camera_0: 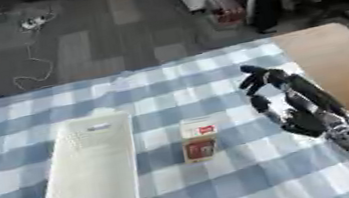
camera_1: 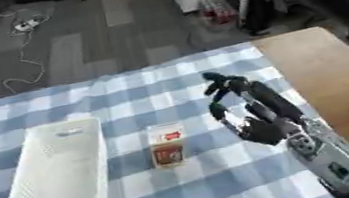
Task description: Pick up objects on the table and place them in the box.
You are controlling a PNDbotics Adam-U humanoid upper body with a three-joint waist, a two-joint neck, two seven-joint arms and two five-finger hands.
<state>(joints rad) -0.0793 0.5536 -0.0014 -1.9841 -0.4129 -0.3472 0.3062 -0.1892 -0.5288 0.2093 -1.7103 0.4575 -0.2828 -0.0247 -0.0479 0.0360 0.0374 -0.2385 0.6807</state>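
White slotted box (camera_0: 88,173) (rectangular, plastic)

A box (camera_0: 91,176) is lying on the table's (camera_0: 227,183) left part. A carton (camera_0: 199,139) is standing just right of it. The right hand (camera_0: 289,102) is hovering right of the carton, apart.
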